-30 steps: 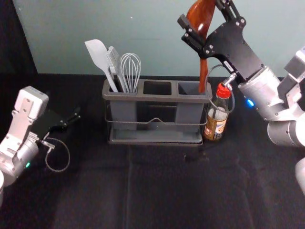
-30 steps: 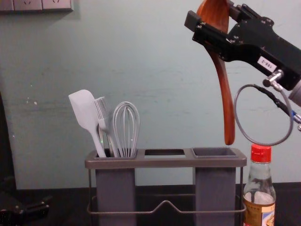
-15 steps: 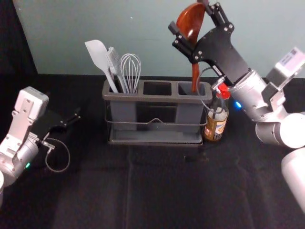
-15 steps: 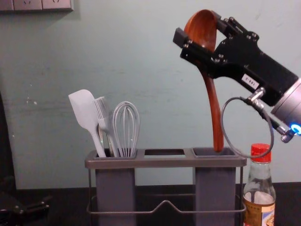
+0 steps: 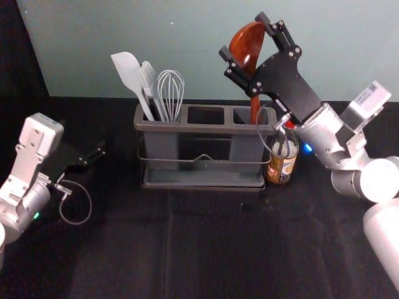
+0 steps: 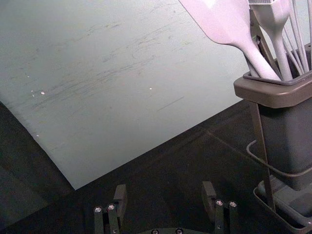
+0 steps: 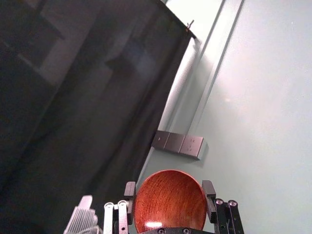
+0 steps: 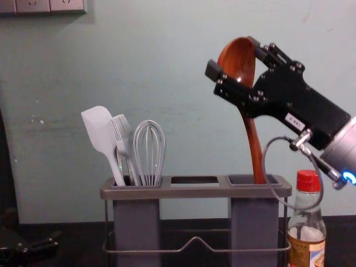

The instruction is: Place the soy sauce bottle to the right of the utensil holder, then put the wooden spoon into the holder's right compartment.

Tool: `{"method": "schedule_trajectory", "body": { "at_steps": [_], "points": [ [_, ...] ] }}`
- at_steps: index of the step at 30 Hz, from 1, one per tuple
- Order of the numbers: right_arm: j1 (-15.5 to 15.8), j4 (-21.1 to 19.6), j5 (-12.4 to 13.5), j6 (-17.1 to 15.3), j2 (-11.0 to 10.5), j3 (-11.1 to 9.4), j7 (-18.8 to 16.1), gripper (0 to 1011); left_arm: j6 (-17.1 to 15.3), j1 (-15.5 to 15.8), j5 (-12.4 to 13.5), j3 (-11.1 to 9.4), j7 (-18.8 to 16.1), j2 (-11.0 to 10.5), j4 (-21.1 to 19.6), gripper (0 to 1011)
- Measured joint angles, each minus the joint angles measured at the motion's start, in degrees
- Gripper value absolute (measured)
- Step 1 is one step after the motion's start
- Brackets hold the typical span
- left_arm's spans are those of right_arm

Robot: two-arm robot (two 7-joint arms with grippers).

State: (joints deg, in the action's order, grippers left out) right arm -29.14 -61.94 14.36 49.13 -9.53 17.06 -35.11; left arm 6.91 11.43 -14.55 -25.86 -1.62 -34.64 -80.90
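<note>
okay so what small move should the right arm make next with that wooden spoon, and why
I'd ease the right gripper down a little, without letting go. It grips the wooden spoon by the bowl, well above the utensil holder, and the handle's lower end dips into the right compartment, so lowering should probably slide it deeper.

At the grey, three-compartment utensil holder (image 8: 194,192), we cannot see the lower tip of the reddish-brown wooden spoon (image 8: 238,60), hidden by the right compartment's rim. Right of the holder, we lose the red-capped glass soy sauce bottle's (image 8: 306,221) base below the chest view's edge.
</note>
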Motion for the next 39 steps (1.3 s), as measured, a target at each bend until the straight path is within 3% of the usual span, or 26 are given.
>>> {"method": "schedule_trajectory", "body": {
  "at_steps": [31,39],
  "points": [
    [3.21,4.41,-0.92,2.49,0.64,-0.61,-0.61,839,0.00,0.00,0.00,0.00,0.00,0.00,0.00,1005],
    [3.49,4.29,-0.32,3.59,0.95,-1.14,-0.65,1002,0.00,0.00,0.00,0.00,0.00,0.00,0.00,1005]
  ]
}}
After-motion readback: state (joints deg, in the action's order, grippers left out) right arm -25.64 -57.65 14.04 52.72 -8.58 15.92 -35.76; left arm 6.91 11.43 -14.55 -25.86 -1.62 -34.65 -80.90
